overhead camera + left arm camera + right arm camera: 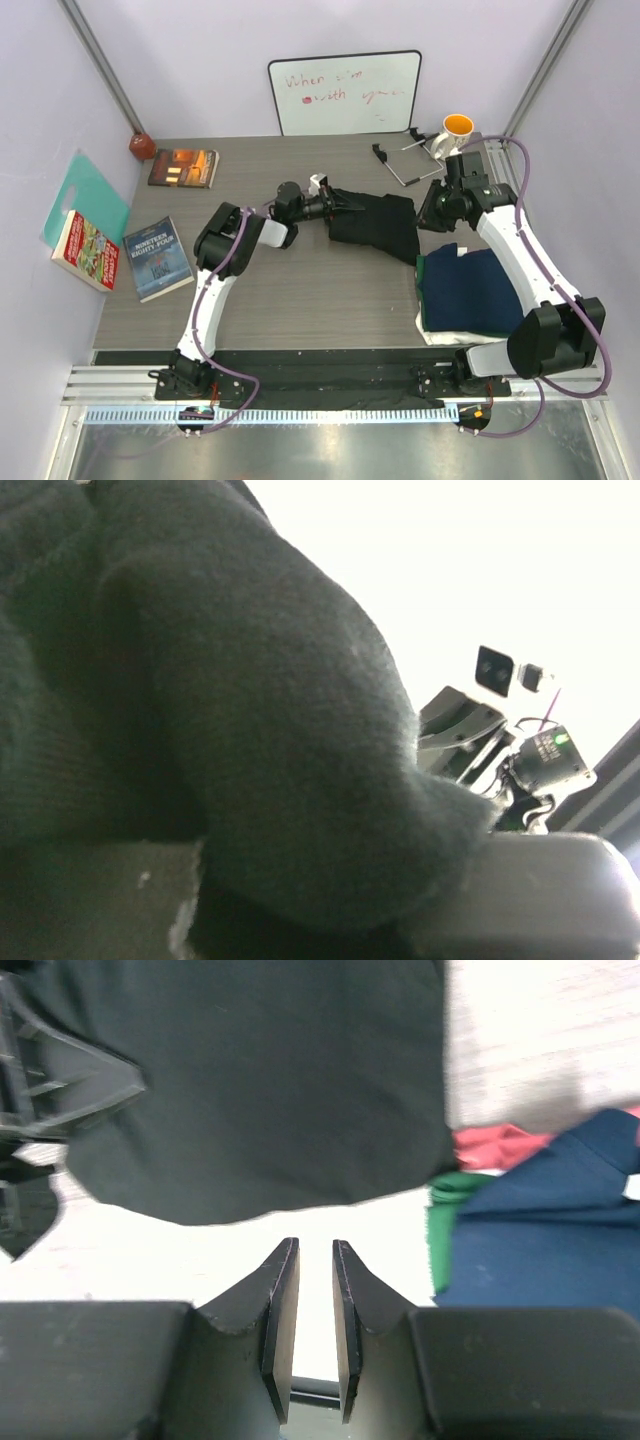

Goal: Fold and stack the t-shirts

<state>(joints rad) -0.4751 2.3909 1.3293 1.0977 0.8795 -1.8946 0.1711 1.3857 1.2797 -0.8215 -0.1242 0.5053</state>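
The soft black cloth t-shirt (375, 225) is folded, its left end raised off the grey table (300, 290), beside a pile topped by a folded navy t-shirt (470, 285). The left gripper (338, 205) pinches its left edge. The right gripper (315, 1248) has its jaws a little apart, empty.

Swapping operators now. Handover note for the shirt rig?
Left claw: shut on the black t-shirt, at its left edge.
Right claw: open, empty, by the shirt's right side.
Done: folded stack, navy on top, at the near right of the table.
Left: finish folding the black one, then set it on the stack.
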